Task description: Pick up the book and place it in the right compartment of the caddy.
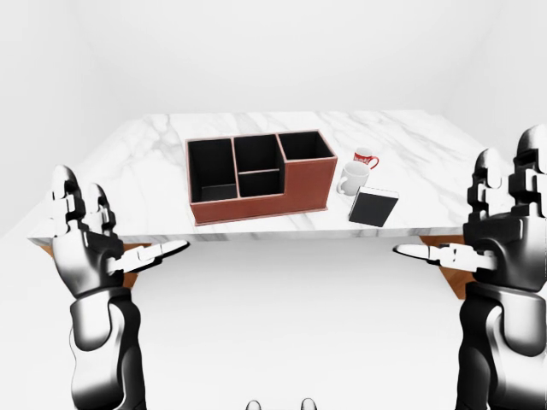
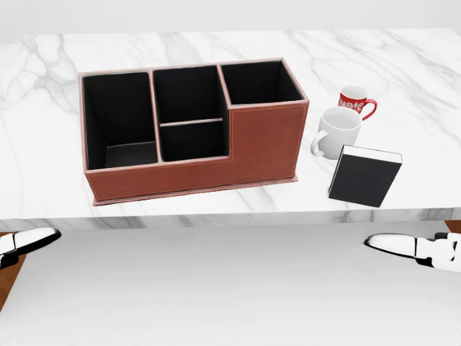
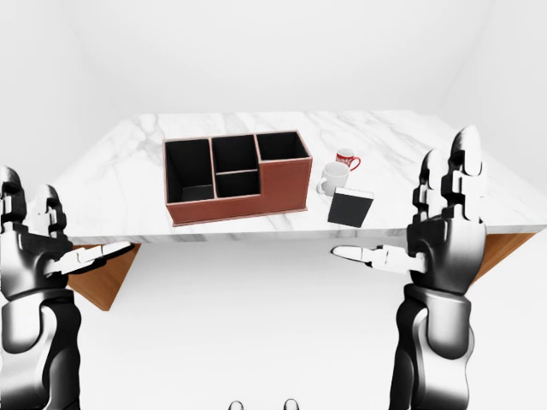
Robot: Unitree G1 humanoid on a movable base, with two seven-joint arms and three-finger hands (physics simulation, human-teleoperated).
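Head view shows the book [image 2: 364,176] standing upright near the table's [image 2: 403,65] lower edge at the right of the frame, dark cover facing the camera, pale page edge along its top side. It sits just below the white mug [image 2: 336,131], with a red mug [image 2: 356,100] just above that. The caddy [image 2: 191,130] stands left of the book, apart from it; its right compartment [image 2: 259,83] is the deep one at upper right of the box, and appears empty.

Left-eye view: the left hand [image 1: 85,235] is raised at lower left, fingers spread, holding nothing. Right-eye view: the right hand [image 3: 440,231] is raised at lower right, likewise spread and empty, short of the table edge.

Assessment: the task stands at the approach step; the book is not yet touched. The next move appears to call for the right hand to reach up-frame over the table edge to the book and close on its sides, keeping clear of the white mug close by.
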